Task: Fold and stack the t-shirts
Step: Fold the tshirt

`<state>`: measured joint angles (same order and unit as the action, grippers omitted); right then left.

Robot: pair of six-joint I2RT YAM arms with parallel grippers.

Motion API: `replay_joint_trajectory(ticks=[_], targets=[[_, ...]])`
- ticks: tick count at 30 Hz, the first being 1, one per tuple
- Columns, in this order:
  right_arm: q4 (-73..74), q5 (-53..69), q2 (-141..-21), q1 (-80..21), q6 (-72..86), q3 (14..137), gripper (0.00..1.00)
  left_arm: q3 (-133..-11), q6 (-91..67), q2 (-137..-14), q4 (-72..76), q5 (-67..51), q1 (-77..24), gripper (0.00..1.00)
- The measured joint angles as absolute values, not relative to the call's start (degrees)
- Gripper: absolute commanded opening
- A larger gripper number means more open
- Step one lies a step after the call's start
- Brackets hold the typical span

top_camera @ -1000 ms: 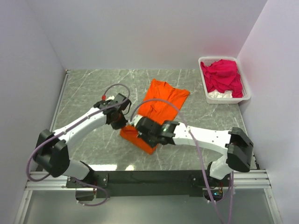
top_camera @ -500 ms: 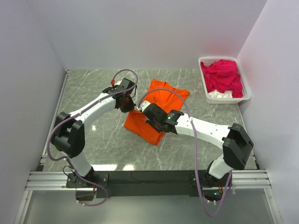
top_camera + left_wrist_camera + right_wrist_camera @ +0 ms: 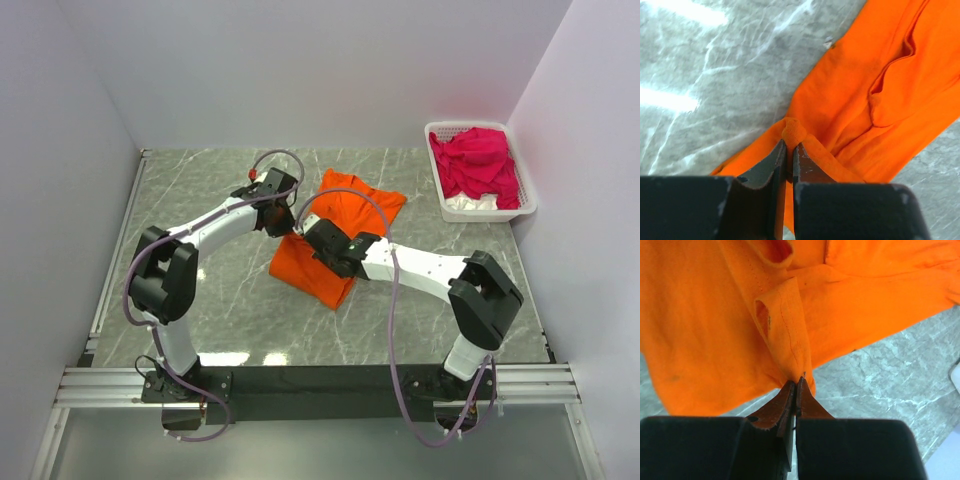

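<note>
2 claws grip the same garment at the middle of the grey marbled bench [image 3: 200,180]. On the left, the left claw [image 3: 790,148] reaches to the left edge of the orange t-shirt [image 3: 350,208]. Its jaws stand almost together, clamped on a small bunched fold of orange cloth at that edge, with bare bench to the left of the pinch. The shirt lies partly doubled over: its near part forms a thicker folded block, and its far part spreads flatter toward the far right. Creases and a loose pocket of cloth show in the left wrist view. Just right of the left claw, the right claw [image 3: 796,384] has its jaws pressed together on a narrow ridge of the same orange cloth. The cloth is drawn into a peak there, and a stitched hem runs up from the pinch. In the far right corner sits a white slotted basket [image 3: 490,214], well apart from the orange shirt. It holds crumpled magenta t-shirts [image 3: 475,160] over something white.
</note>
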<state>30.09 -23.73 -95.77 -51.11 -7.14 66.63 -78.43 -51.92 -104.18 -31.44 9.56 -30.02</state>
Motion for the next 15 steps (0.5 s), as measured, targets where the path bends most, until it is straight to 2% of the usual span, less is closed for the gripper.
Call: replay_joint_trajectory(ticks=[15], targets=[[27.31,-27.42,-97.76,-49.67,-8.45,66.63,0.00,-78.00,-51.46,-105.03,-25.58,8.71,-29.91,0.05]])
